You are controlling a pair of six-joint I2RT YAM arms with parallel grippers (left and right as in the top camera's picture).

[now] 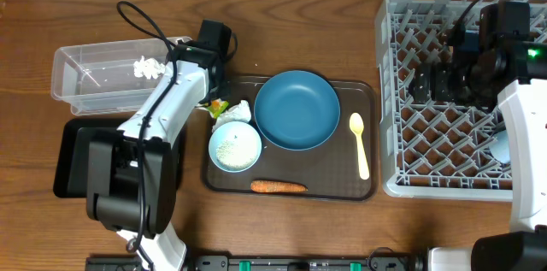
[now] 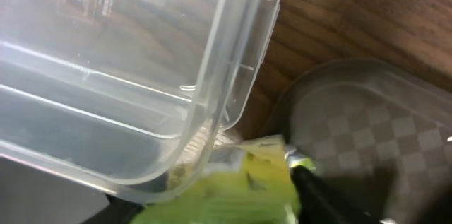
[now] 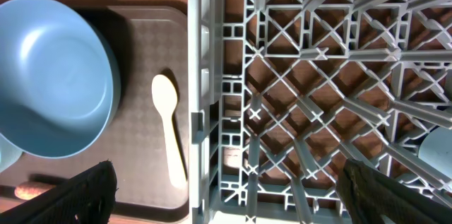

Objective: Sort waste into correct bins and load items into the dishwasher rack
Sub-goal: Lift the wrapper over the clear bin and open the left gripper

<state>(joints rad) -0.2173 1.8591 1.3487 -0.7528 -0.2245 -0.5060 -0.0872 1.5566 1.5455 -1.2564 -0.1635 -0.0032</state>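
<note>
My left gripper is closing on the green-and-orange snack wrapper, beside the corner of the clear tub. The tub holds a crumpled white tissue. The black tray lies under my left arm. The blue plate, white bowl, yellow spoon and carrot lie on the brown serving tray. A white tissue lies by the bowl. My right gripper is open above the grey rack, empty. A light blue cup sits in the rack. The pink bowl is out of view.
The right wrist view shows the rack's left wall next to the spoon and the plate. The left wrist view shows the brown tray's corner right of the tub.
</note>
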